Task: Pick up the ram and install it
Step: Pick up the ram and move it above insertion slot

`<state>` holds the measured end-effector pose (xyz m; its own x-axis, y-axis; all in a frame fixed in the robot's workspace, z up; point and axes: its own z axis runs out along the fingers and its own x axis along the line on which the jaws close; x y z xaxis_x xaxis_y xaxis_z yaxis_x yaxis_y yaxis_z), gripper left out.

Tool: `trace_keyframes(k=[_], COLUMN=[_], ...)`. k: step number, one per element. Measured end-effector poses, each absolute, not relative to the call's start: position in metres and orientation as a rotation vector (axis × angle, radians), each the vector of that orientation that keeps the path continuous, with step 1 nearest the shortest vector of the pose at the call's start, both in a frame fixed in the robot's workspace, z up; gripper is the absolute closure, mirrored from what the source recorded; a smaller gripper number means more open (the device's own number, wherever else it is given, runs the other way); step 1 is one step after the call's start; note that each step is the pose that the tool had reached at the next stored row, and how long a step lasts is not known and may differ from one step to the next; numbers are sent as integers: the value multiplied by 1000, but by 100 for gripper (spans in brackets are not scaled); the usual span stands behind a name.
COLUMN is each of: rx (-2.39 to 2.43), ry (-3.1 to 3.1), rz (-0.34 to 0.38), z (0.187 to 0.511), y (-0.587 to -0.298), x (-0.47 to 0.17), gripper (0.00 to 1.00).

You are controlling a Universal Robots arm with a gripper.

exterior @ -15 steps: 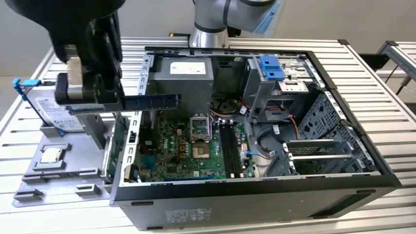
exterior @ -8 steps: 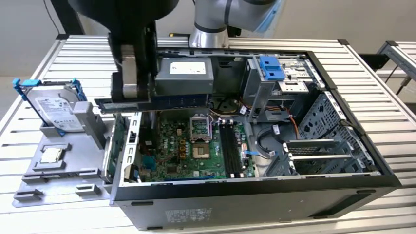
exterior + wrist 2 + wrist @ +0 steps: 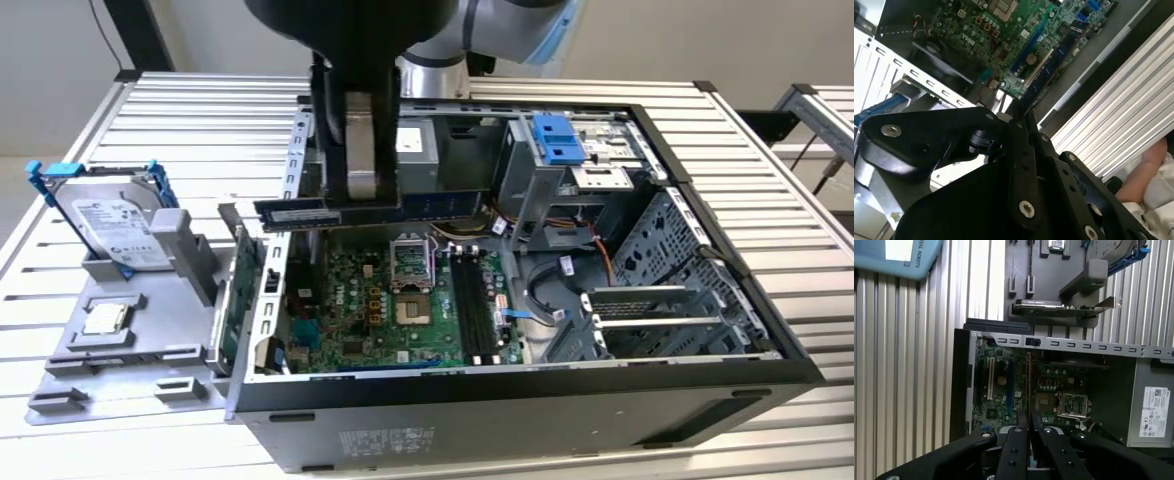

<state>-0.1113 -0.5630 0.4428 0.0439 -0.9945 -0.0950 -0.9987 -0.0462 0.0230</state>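
Beneath everything, a slatted metal desk (image 3: 200,110). On it, an open computer case (image 3: 534,410) lying on its side with the panel off, and the green motherboard (image 3: 400,320) flat on the bottom inside. Just beside the case, on the exterior view's left, a grey holder tray (image 3: 147,345). On the tray, a hard drive (image 3: 114,225) propped upright, a green expansion card (image 3: 240,300) standing on edge against the case wall, and a small silver processor chip (image 3: 104,318) lying flat. Above the board, the pincer (image 3: 363,200), clamped on the ram (image 3: 300,213) at about mid-length. Held level, clear of the memory slots (image 3: 474,300), not seated. In both wrist views, seen edge-on between the closed fingers (image 3: 1016,450).
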Motion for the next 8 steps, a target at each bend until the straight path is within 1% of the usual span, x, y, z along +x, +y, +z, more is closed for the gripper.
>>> trace_keyframes(k=[8], rx=[-2234], ry=[2135], rz=[131], z=[443], y=[-563], x=[-75], gripper=[100])
